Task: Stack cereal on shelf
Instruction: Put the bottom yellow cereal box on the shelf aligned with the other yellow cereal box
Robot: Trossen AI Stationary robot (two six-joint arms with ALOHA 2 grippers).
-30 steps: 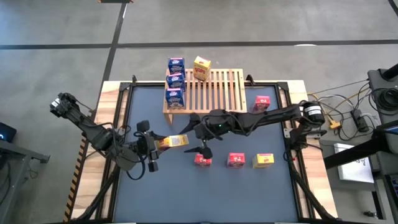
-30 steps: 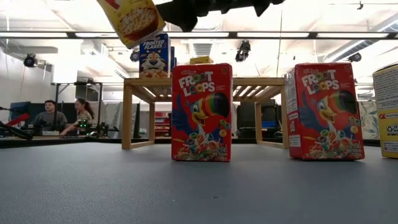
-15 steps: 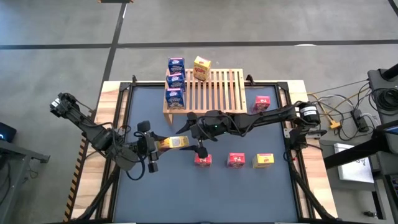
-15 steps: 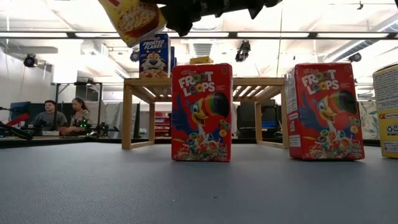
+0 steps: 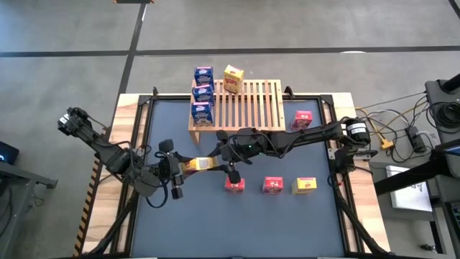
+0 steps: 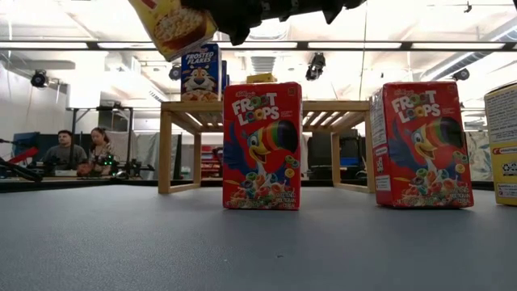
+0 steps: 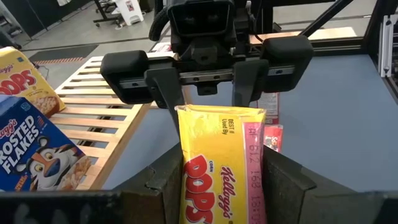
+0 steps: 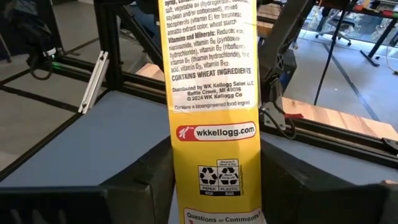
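yellow cereal box [image 5: 199, 165] horizontal midair, long axis between left fingers [image 5: 182, 166], right fingers [image 5: 215, 158]; both clamped.

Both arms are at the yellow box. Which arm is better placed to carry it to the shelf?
Probably the right. Its gripper meets the yellow box on the side toward the shelf, while the left gripper holds it from farther away.

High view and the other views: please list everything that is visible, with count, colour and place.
blue cereal boxes: 3, blue, along the shelf's left end
yellow cereal boxes: 3, yellow; one on the shelf, one on the table at front right, one in the air between the grippers
red cereal boxes: 3, red; two at table front, one right of the shelf
shelf: 1, light wood, far side of table
table: 1, dark top
people: 2, seated, background
left gripper: holds the raised yellow box
right gripper: at that box's other end
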